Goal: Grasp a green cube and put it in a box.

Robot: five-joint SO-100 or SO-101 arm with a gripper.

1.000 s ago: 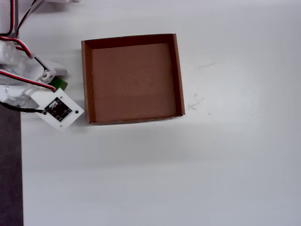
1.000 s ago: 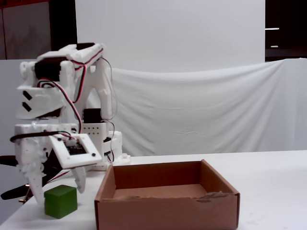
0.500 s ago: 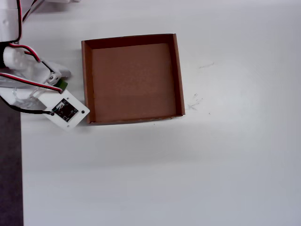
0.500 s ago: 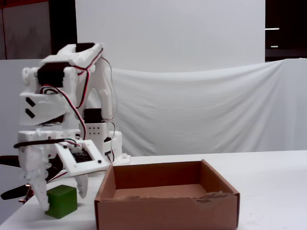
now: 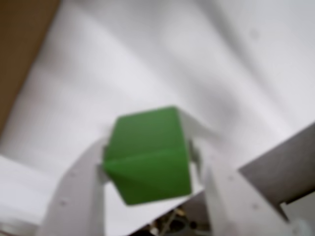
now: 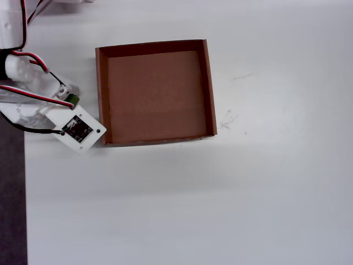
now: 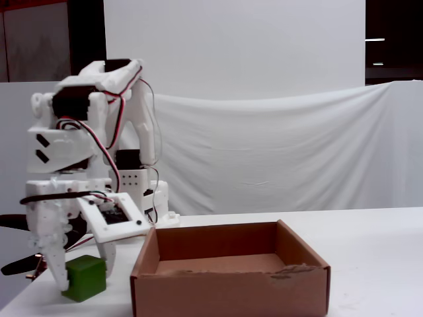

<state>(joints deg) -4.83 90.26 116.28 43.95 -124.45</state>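
One green cube (image 5: 147, 157) sits clamped between the two white fingers of the gripper (image 5: 150, 164) — in the wrist view it fills the gap, tilted so an edge runs across its face, one finger pressing each side. In the fixed view the green cube (image 7: 85, 278) hangs low at the left, just beside the outer left wall of the box (image 7: 198, 290) and near the desk (image 7: 377, 244); whether its underside touches the surface cannot be told. In the overhead view only a sliver of green (image 6: 73, 99) shows under the arm (image 6: 33, 83), left of the box.

There is one box (image 6: 101, 88), a square brown cardboard tray with low walls, its floor bare, and its front rim is slightly torn in the fixed view. No writing or brand can be read anywhere; the small dark circuit board on the white camera plate (image 6: 79, 128) is too small to make out.

The white desk lies open to the right and front of the box. At the left in the overhead view its edge meets a dark strip (image 6: 11, 193) — the arm stands close to that edge.
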